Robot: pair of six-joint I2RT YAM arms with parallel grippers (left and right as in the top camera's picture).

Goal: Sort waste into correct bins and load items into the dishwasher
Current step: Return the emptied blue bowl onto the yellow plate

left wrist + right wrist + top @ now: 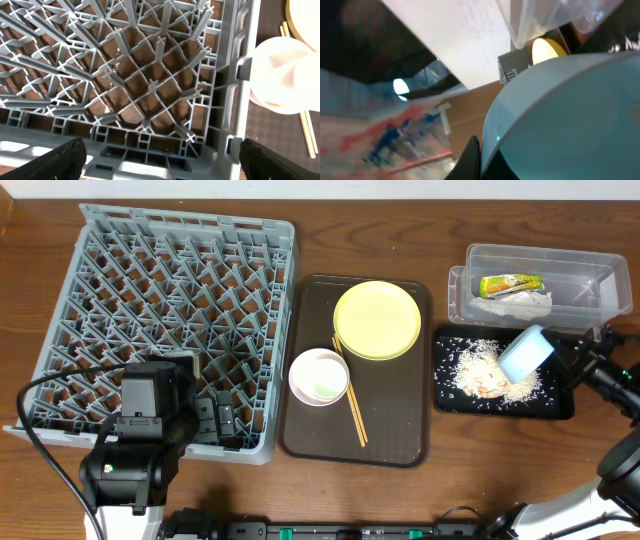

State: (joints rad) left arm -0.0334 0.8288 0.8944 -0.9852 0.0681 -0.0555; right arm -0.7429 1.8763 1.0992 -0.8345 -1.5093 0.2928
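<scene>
Okay, right gripper [562, 362] first: its jaws are clamped on the rim of the light-blue bowl [522, 353], which hangs steeply tipped. Straight beneath the jaws lies the black tray [555, 408], its floor strewn with rice and scraps [482, 372]. I read this as the tip-out step, food waste going into its bin. I can't see whether the bowl is fully emptied.

Just beyond the jaws sits the clear tub [600, 265], with the snack wrapper [510, 284] and the tissue [522, 304] inside.

Well away from those jaws, the brown serving tray [400, 442] carries the yellow plate [377, 320], the white bowl [319, 377] and the chopsticks [351, 398].

Farthest off, my left gripper [165, 160] hovers with jaws spread wide and nothing between them. The dish rack [150, 90] lies right below them, and the white bowl is just outside the rack wall.

Next, I reckon: level the blue bowl and set it back down on the serving tray.
</scene>
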